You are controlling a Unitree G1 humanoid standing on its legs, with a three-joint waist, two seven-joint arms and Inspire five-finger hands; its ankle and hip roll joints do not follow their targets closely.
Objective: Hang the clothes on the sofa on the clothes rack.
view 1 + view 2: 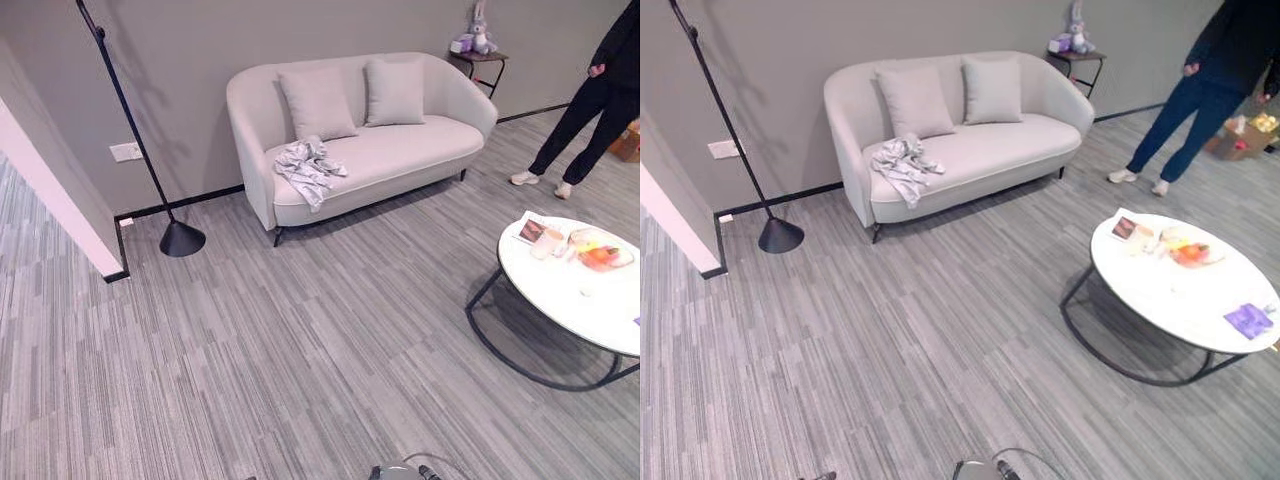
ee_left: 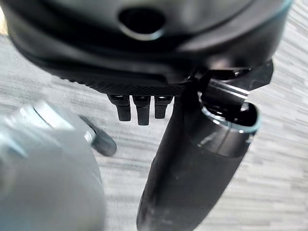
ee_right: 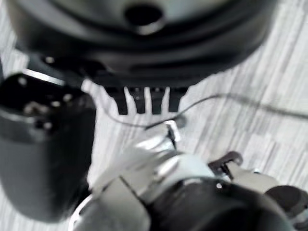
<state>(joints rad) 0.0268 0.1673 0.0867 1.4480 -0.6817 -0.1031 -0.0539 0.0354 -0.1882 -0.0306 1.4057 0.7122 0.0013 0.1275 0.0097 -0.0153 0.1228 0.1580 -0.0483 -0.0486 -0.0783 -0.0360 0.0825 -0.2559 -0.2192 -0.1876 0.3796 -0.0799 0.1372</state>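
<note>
Left eye view looks down on a grey striped floor with a pale two-seat sofa against the far wall. Crumpled grey clothes lie on the sofa's left seat, spilling over the front edge — below two cushions. A black clothes rack leans up from its round base, left of the sofa. A round white table carries small items on the right. A person stands far right. Left hand and right hand hang over bare floor, fingers straight, holding nothing.
</note>
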